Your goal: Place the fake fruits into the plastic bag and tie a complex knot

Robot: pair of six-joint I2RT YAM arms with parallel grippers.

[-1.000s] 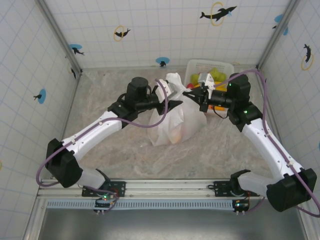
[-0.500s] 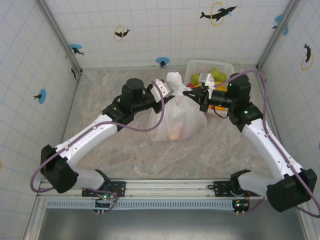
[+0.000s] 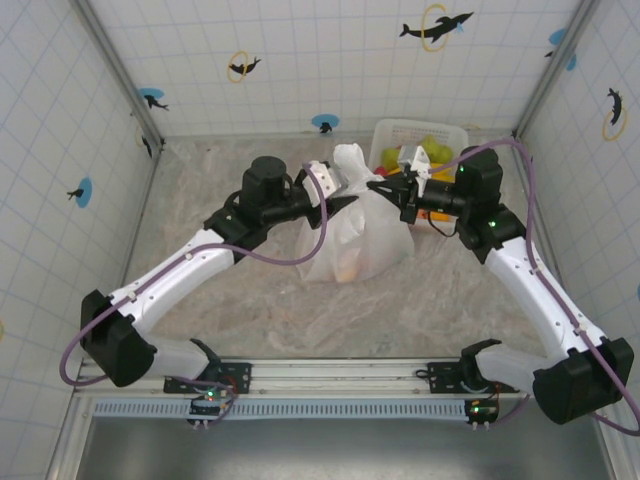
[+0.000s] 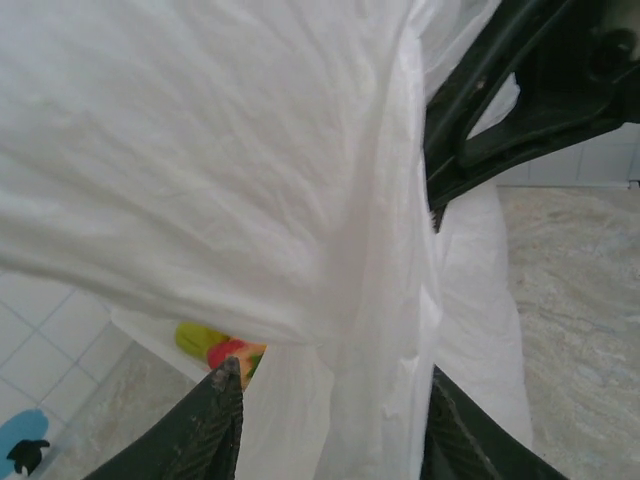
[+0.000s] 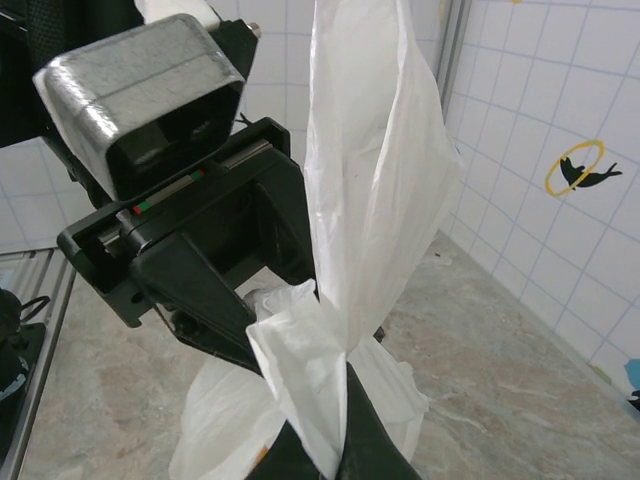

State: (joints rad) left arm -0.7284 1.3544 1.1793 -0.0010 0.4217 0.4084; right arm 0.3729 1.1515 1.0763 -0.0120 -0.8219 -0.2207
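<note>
The white plastic bag (image 3: 350, 240) stands mid-table, orange fake fruits (image 3: 347, 268) showing faintly through its wall. Its two handles rise crossed (image 5: 350, 200) above the bag. My right gripper (image 3: 383, 187) comes in from the right and is shut on one handle strip (image 5: 310, 380), which is pinched between its dark fingers (image 5: 385, 450). My left gripper (image 3: 338, 198) reaches in from the left at the bag's top. Its jaws stand apart, with a loose band of bag plastic (image 4: 370, 330) hanging between the fingers (image 4: 215, 420). More fake fruits (image 4: 222, 348) peek past the plastic.
A white lattice basket (image 3: 405, 128) holding green and yellow fruits (image 3: 432, 152) stands at the back right, just behind my right gripper. Tiled walls close the table on three sides. Bare marbled tabletop (image 3: 220, 300) lies to the front and left.
My left gripper has barely moved and still sits at the bag's top. Its jaws closed partway and opened again. The right gripper has kept its hold and place.
</note>
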